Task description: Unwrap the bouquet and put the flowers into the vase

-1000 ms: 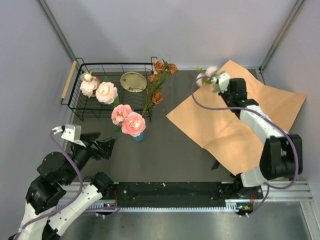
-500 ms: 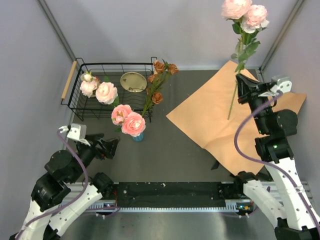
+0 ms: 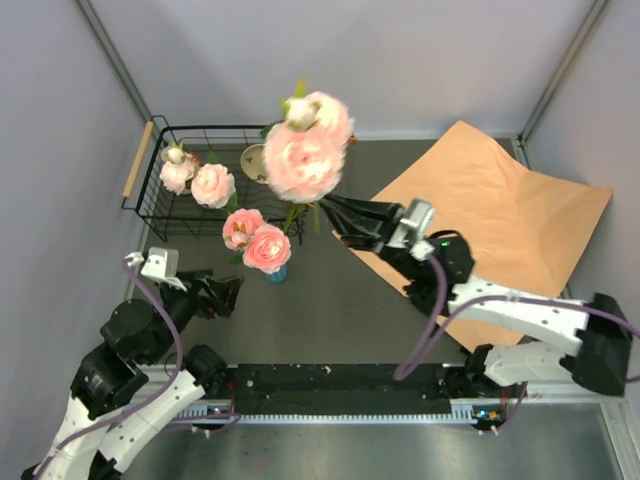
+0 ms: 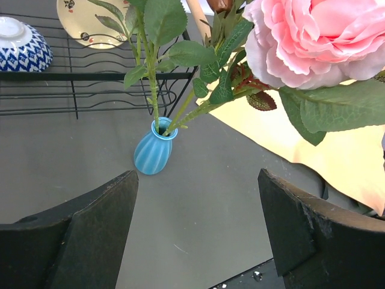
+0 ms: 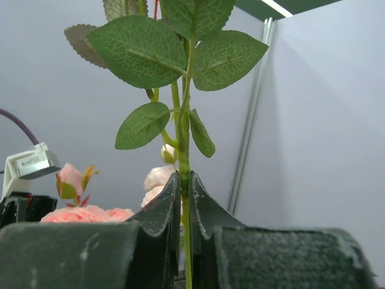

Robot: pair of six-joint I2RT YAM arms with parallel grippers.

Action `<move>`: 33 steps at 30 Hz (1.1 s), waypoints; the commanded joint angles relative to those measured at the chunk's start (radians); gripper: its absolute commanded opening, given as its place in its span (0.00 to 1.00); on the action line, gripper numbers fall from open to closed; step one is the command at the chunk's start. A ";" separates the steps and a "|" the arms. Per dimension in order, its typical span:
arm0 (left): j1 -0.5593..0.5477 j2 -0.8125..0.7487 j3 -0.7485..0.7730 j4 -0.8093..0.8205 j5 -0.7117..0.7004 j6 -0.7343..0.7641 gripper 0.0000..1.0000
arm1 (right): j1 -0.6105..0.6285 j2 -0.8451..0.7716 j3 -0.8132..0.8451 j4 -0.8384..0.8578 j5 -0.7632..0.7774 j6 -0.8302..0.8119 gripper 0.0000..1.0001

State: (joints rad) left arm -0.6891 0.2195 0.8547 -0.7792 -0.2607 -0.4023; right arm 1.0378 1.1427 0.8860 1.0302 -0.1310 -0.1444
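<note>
The teal vase (image 3: pixel 277 272) (image 4: pixel 153 153) stands left of centre and holds pink flowers (image 3: pixel 256 240) on green stems. My right gripper (image 3: pixel 335 216) (image 5: pixel 184 178) is shut on the green stem (image 5: pixel 183 150) of another pink flower (image 3: pixel 303 150) (image 4: pixel 313 36). It holds this bloom high, above and just right of the vase. The bouquet's orange-tan paper (image 3: pixel 500 215) lies spread flat at the right. My left gripper (image 3: pixel 228 292) (image 4: pixel 197 180) is open near the table's front, left of the vase, with nothing between its fingers.
A black wire basket (image 3: pixel 160 215) stands at the back left. It holds pink flowers (image 3: pixel 196 180), a cream plate (image 3: pixel 258 165) (image 4: pixel 90 24) and a blue-and-white bowl (image 4: pixel 18 45). Grey walls close in the table on both sides.
My right arm has swung left from over the paper, carrying the pink flower to above the vase area. The left arm has barely moved and stays open.
</note>
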 commanded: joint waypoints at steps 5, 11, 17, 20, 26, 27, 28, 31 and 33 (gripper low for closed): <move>-0.003 -0.019 -0.013 0.023 -0.025 -0.036 0.86 | 0.100 0.370 0.163 0.580 0.128 -0.118 0.00; -0.001 -0.020 -0.009 0.014 -0.026 -0.041 0.86 | 0.103 0.459 0.214 0.579 0.179 -0.092 0.00; -0.001 -0.008 -0.014 0.027 -0.009 -0.043 0.86 | 0.105 0.526 0.267 0.580 0.226 -0.052 0.00; -0.001 -0.011 -0.016 0.031 -0.003 -0.047 0.86 | 0.105 0.565 0.304 0.579 0.255 -0.041 0.00; -0.001 -0.022 -0.008 0.021 -0.011 -0.046 0.86 | 0.103 0.606 0.321 0.579 0.272 -0.014 0.00; -0.003 -0.025 -0.009 0.021 -0.011 -0.046 0.86 | 0.105 0.606 0.320 0.579 0.278 -0.011 0.00; -0.003 -0.026 -0.011 0.021 -0.011 -0.044 0.86 | 0.103 0.609 0.317 0.579 0.283 -0.008 0.00; -0.001 -0.028 -0.016 0.020 -0.011 -0.047 0.86 | 0.103 0.617 0.312 0.579 0.292 0.005 0.00; -0.001 -0.028 -0.016 0.023 -0.006 -0.047 0.86 | 0.105 0.624 0.311 0.579 0.303 0.020 0.00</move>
State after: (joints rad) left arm -0.6891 0.2028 0.8478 -0.7845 -0.2741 -0.4438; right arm 1.1305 1.7618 1.1618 1.2930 0.1402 -0.1707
